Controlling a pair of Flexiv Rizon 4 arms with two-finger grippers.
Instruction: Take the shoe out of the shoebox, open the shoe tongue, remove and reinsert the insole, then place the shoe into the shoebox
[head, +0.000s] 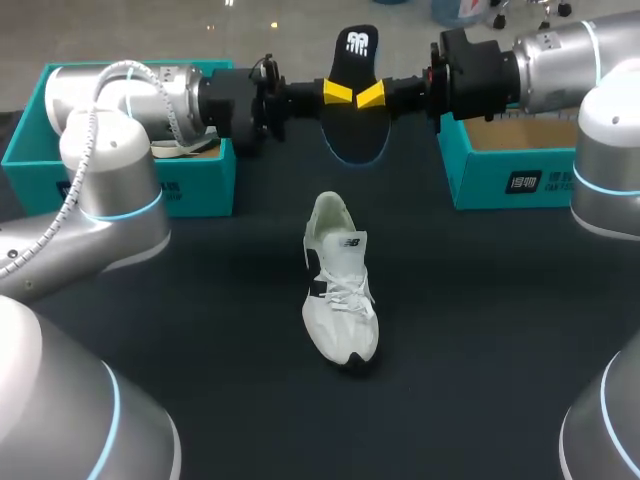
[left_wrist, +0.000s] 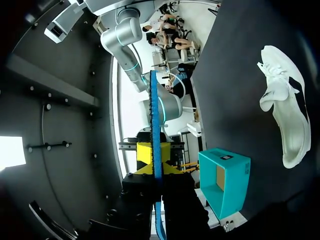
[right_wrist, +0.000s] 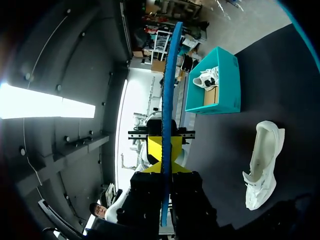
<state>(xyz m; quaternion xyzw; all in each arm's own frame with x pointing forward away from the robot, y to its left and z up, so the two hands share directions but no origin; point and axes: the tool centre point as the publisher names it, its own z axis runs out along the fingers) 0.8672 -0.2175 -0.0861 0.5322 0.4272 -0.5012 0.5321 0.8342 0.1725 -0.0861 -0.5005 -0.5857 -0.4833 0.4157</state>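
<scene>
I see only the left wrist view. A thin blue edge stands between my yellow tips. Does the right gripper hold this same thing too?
Observer: Yes. In the head view the right gripper and the left gripper meet at the insole from opposite sides and hold it up between them.
Operator: I see one teal box near the gripper. Is there a second one?
Observer: Yes. The right wrist view shows a second shoebox on the left arm's side, with another white shoe lying inside it.
</scene>
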